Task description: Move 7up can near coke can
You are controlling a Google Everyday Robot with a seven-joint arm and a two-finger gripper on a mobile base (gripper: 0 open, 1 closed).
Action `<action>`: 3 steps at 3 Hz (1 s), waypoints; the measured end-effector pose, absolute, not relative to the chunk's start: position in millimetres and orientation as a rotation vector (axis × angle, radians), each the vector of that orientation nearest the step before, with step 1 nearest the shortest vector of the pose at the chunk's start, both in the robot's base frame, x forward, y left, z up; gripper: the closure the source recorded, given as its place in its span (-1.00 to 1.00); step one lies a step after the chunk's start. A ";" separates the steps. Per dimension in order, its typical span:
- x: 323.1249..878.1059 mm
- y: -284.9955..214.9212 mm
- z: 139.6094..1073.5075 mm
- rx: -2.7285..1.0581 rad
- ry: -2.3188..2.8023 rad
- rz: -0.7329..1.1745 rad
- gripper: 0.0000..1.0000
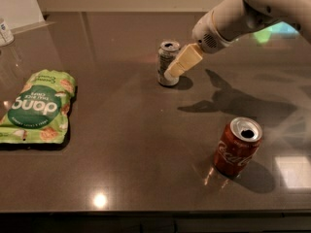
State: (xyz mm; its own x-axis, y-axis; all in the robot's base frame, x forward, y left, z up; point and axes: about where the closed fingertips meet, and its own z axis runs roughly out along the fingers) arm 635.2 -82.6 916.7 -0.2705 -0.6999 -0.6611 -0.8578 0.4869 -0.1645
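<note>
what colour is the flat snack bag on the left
Green snack bag with white lettering, camera view; cream gripper sits by the silver-grey 7up can.
</note>
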 end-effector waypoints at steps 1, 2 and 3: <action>646.6 -67.5 908.3 -1.287 2.031 0.333 -1.00; 659.3 -59.6 904.1 -1.289 2.028 0.357 -0.48; 662.6 -58.4 903.1 -1.295 2.033 0.371 -0.03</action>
State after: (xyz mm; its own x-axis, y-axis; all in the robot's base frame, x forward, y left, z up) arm 662.6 -58.4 903.1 -0.2655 -0.6822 -0.6812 -0.8788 0.4618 -0.1200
